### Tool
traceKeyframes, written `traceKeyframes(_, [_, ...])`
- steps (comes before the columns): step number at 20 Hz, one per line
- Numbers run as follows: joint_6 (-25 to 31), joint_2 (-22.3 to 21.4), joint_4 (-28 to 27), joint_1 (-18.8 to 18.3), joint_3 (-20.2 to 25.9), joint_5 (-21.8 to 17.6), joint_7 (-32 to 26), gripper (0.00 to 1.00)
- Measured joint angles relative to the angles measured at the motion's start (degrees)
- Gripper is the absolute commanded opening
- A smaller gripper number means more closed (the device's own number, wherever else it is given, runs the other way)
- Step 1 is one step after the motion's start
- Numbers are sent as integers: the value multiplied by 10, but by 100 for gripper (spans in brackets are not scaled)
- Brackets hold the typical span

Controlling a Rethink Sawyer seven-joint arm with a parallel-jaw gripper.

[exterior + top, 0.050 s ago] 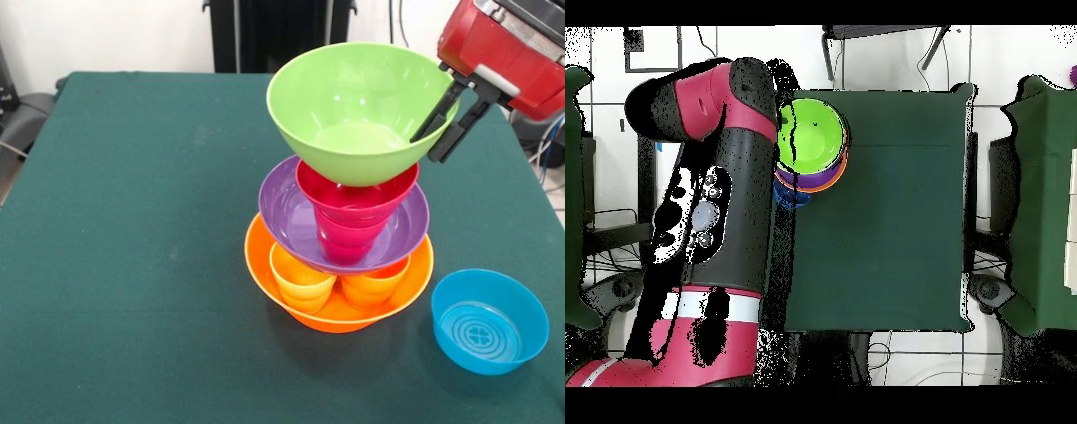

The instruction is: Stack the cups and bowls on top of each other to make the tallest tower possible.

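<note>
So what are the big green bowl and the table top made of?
The green bowl looks like smooth, shiny plastic: light glints off its inside and the colour is even all over. The table seems covered in dark green cloth, dull with no shine and faint smudges, though I can't be sure what lies underneath.

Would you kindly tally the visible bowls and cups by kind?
Bowls: 5 (lime green, purple, orange, red, light blue)
Cups: 3 (red, yellow, orange)
Total: 8
</note>
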Motion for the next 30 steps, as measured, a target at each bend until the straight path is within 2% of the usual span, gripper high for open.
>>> traceKeyframes(9, [-1,0,0,0,-1,1,0,0])
traceKeyframes(30, [-47,4,2,0,-14,1,0,0])
